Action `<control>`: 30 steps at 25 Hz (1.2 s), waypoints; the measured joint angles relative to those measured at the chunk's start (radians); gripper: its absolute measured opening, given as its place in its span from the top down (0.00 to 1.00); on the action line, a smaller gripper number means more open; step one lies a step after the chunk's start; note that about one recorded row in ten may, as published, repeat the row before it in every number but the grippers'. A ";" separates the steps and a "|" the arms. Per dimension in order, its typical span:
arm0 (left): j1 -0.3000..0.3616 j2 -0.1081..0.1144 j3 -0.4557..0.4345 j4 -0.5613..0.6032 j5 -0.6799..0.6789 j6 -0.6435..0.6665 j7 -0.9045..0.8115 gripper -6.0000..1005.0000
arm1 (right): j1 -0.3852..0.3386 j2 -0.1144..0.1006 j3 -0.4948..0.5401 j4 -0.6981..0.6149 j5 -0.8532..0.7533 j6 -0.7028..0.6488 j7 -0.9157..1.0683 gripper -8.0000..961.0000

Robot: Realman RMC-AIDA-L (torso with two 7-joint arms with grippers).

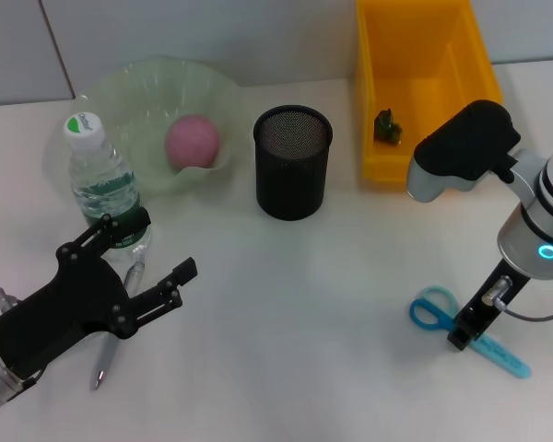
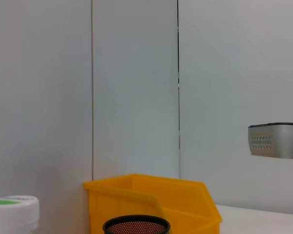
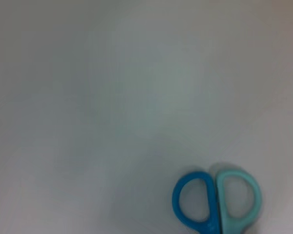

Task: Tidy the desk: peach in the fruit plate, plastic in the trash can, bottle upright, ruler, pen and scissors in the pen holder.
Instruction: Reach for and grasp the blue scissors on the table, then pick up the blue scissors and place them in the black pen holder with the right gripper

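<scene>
Head view showed one of each: a peach (image 1: 193, 140) in the green plate (image 1: 120, 92), an upright bottle (image 1: 101, 180), a mesh holder (image 1: 292, 161), a yellow bin (image 1: 419, 83) holding a small dark scrap (image 1: 387, 127), a pen (image 1: 111, 350) under the left claw (image 1: 161, 267), whose fingers stood apart, and scissors (image 1: 438, 311) on the white worktop (image 1: 295, 322). The right claw (image 1: 463, 333) pressed down on them; I could not tell its state. The head and left wrist views showed the grey panelled wall (image 2: 136, 87); the right wrist view showed just the scissor handles (image 3: 217, 202).

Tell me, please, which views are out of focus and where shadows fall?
Right wrist view: soft throughout, scissors handles blurred. Head view: sharp, faint shadow beside the pen holder. Left wrist view: crisp on the trash can, even light.
</scene>
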State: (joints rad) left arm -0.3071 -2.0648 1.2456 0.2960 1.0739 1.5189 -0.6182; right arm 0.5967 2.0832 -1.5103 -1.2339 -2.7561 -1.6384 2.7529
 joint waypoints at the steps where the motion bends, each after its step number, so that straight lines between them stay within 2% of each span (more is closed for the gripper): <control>1: 0.000 0.000 0.000 0.000 0.000 0.000 0.000 0.19 | 0.000 0.000 0.000 0.001 0.000 0.000 0.000 0.63; 5: 0.000 0.000 0.000 0.000 0.000 0.000 0.000 0.20 | 0.000 0.000 -0.001 0.003 0.000 0.001 0.000 0.63; 20: 0.000 0.002 0.000 0.001 0.000 0.000 0.000 0.20 | 0.005 0.001 -0.010 0.010 0.001 0.003 -0.013 0.75; 30: 0.000 0.002 -0.006 0.003 0.000 0.013 0.000 0.20 | -0.062 -0.002 0.015 -0.143 0.022 -0.009 -0.015 0.76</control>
State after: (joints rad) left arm -0.3068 -2.0632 1.2397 0.2992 1.0738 1.5321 -0.6182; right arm 0.5347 2.0817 -1.4954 -1.3766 -2.7345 -1.6473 2.7376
